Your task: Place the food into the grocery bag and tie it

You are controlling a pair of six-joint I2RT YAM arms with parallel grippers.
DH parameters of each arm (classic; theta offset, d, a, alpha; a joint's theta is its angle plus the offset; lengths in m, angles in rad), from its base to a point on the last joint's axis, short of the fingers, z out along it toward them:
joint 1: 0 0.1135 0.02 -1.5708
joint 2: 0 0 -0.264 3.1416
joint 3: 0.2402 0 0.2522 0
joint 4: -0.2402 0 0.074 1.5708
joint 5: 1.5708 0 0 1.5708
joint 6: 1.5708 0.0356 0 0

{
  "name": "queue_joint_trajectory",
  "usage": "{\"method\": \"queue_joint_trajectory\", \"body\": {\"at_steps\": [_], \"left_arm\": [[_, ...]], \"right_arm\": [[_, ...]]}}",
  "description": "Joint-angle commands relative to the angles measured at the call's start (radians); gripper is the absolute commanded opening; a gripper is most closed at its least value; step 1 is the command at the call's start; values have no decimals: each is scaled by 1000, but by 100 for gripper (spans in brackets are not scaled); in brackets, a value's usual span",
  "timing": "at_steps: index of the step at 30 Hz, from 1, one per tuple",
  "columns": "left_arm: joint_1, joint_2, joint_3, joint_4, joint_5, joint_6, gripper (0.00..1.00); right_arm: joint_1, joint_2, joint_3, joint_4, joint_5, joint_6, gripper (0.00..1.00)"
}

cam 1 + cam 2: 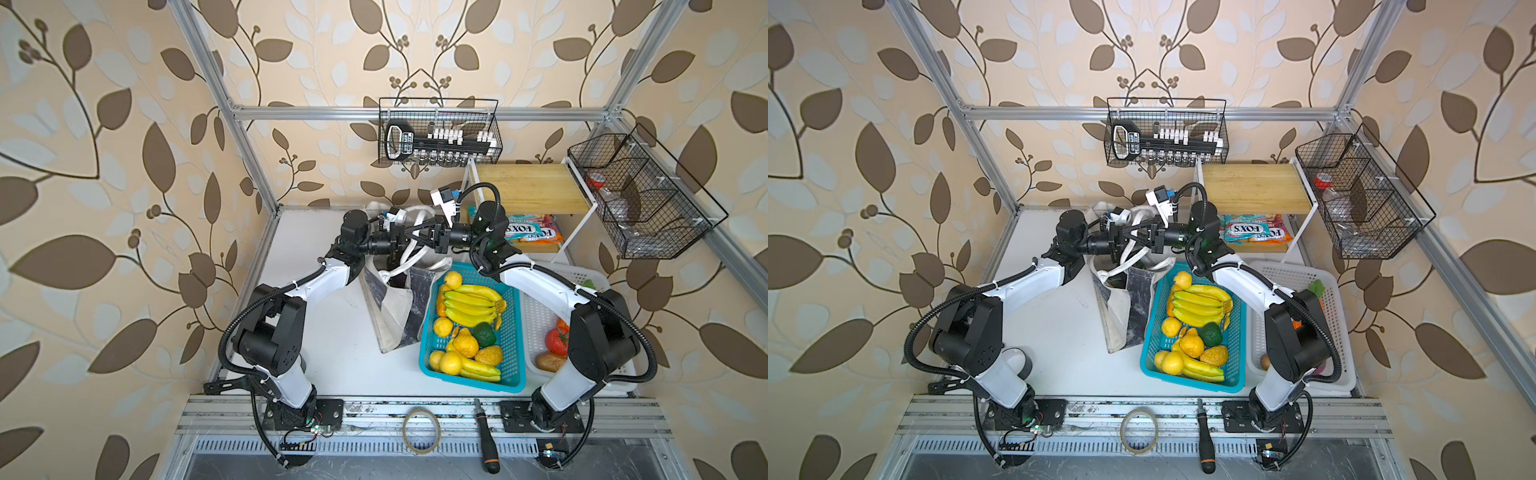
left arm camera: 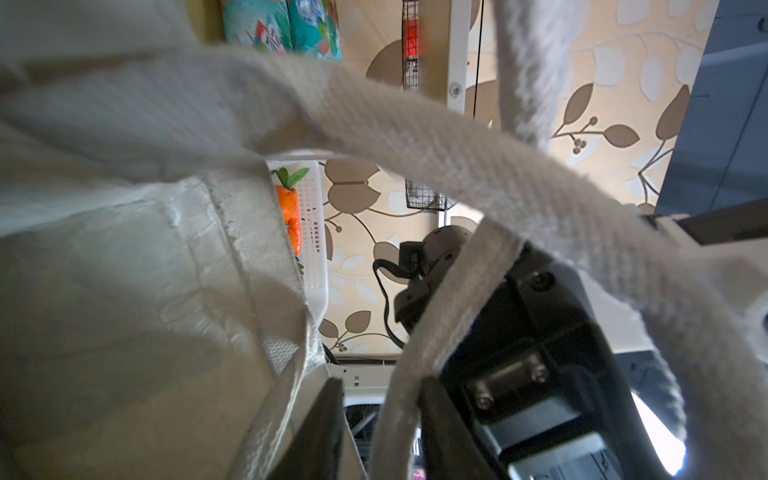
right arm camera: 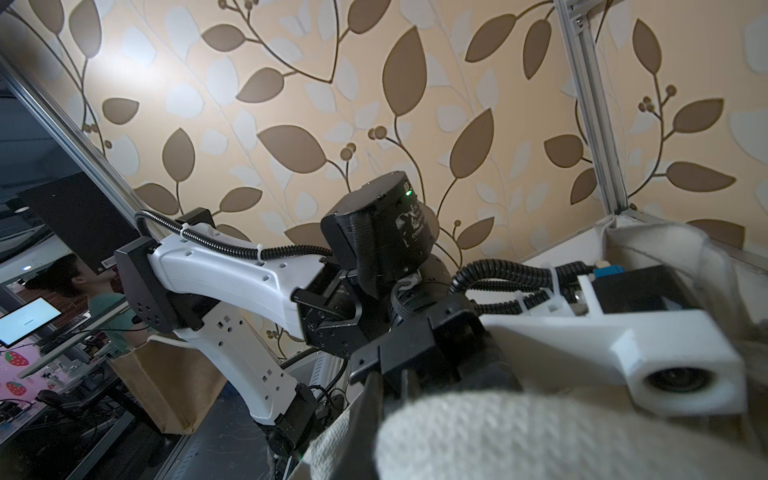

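Note:
The off-white grocery bag stands upright in the middle of the table, and its long white strap handles rise above its mouth. Both grippers meet tip to tip over that mouth. My left gripper is open, with one strap running between its fingers and lying against one of them; a gap shows on the other side. My right gripper is shut on a strap, and another strap hides most of its jaws. The food is in view; the inside of the bag is dark.
A blue basket of bananas and yellow fruit stands right of the bag, with a white basket beyond it. FOX'S packets lie under a wooden shelf. Wire baskets hang on the frame. A tape roll and a screwdriver lie in front.

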Motion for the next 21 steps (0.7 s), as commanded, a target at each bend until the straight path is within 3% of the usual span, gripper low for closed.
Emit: {"method": "queue_joint_trajectory", "body": {"at_steps": [1,6,8,12,16,17,18,21], "left_arm": [[-65,12,6,101,64,-53,23],[-72,4,16,79,72,-34,11],[-72,-1,22,60,71,-22,1],[-60,-15,15,28,74,-10,0],[-45,-58,23,-129,64,107,0],[-54,-66,23,-116,57,109,17],[-63,-71,18,-77,53,85,24],[-70,-80,-13,61,58,-34,24]], "right_arm": [[9,14,13,5,19,-19,0],[8,12,6,2,28,-22,0],[10,7,0,10,32,-22,0],[2,1,-5,7,29,-16,0],[-10,-24,-37,61,31,23,0],[-9,-21,-34,61,32,21,0],[-7,-16,-31,62,31,21,0],[-14,6,-27,120,16,72,0]]}}
